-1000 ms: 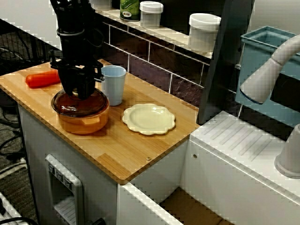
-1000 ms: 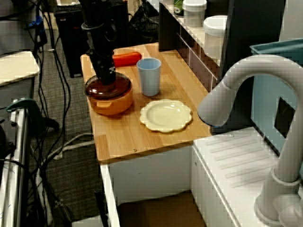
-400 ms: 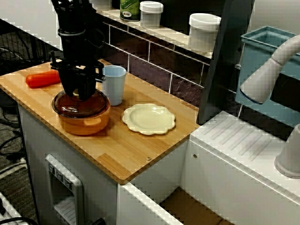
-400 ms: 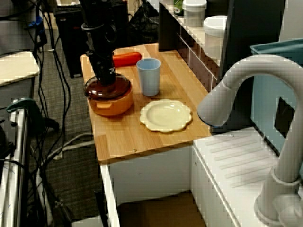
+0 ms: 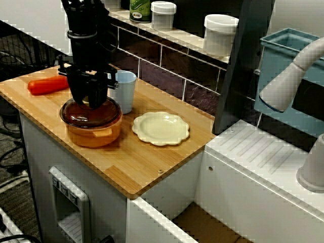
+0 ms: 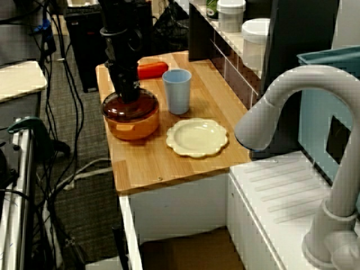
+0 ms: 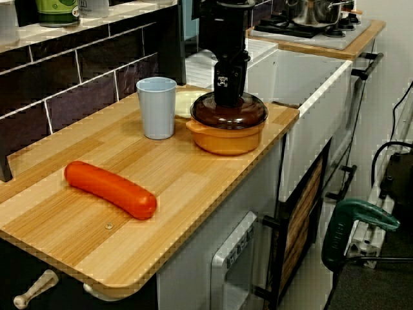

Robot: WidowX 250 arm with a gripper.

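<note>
The arm is black all over, a thick column of matte segments. A thin pale grey band rings it above the wrist, and what looks like a dark cable loops along one side. The tool is black too, a blocky body narrowing into flat fingers, and the view from the side shows a small white marking on its face.
</note>
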